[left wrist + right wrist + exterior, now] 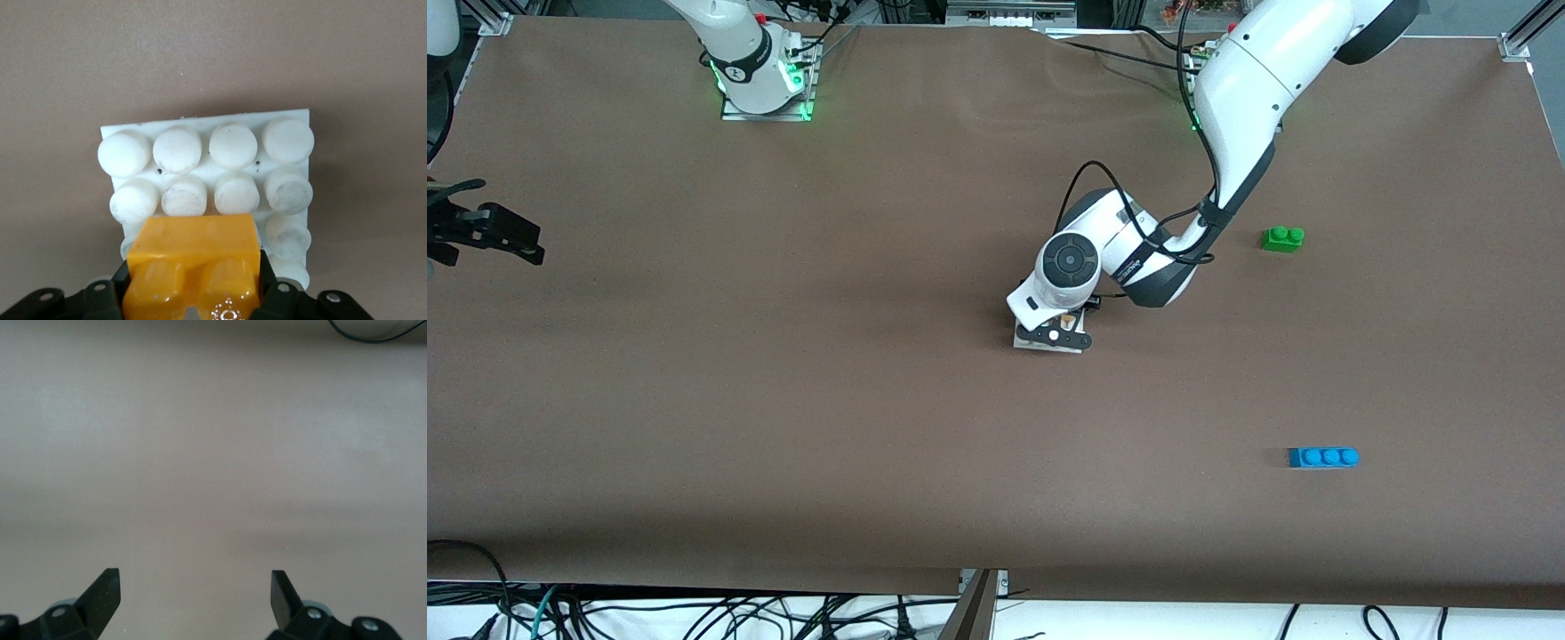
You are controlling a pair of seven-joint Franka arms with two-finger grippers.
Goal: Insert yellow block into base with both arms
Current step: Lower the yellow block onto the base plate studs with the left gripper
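Note:
The yellow block (193, 263) is clamped between the black fingers of my left gripper (193, 283), which is shut on it. The block rests on the studs at one edge of the white base (207, 167), whose other stud rows are bare. From the front, the left gripper (1060, 334) is low over the middle of the table, and only a corner of the base (1035, 343) shows under it. My right gripper (509, 224) waits open at the right arm's end of the table. Its fingers (103, 593) have only bare table between them.
A green two-stud brick (1282, 238) lies toward the left arm's end of the table. A blue three-stud brick (1323, 457) lies nearer the front camera, at that same end. Brown paper covers the table (783, 400).

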